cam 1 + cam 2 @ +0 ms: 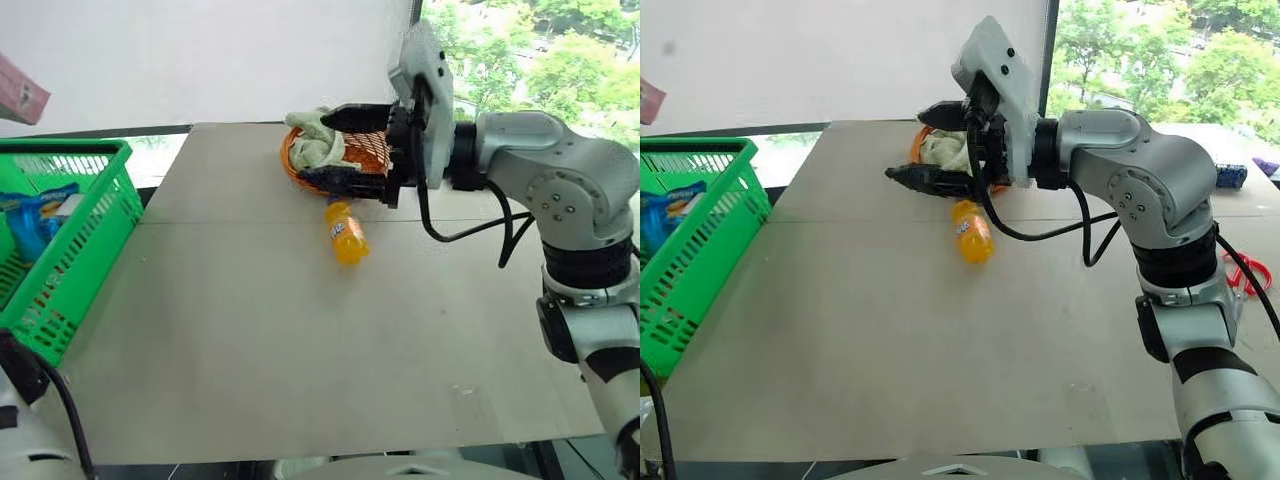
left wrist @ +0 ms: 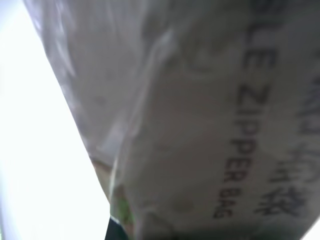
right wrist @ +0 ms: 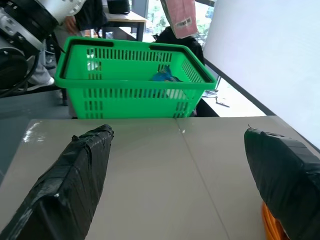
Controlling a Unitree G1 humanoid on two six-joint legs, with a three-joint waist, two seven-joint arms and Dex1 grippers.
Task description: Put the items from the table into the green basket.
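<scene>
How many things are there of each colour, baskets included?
Green: 1, the green basket
Orange: 2, the orange-drink bottle and the round orange wicker bowl
Pink: 1, the pink package above the basket
Red: 1, the red-handled scissors
Blue: 1, a blue packet in the basket
Total: 6

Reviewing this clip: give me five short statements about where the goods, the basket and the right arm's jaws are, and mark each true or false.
1. The orange-drink bottle lies on its side on the table. True.
2. The right gripper has its jaws closed on the bottle. False: the jaws stand wide open above the table, holding nothing.
3. The green basket sits at the table's left edge with a blue packet inside. True.
4. The red-handled scissors are in the basket. False: they lie on the table at the far right.
5. The orange wicker bowl holds a pale green cloth. True.
</scene>
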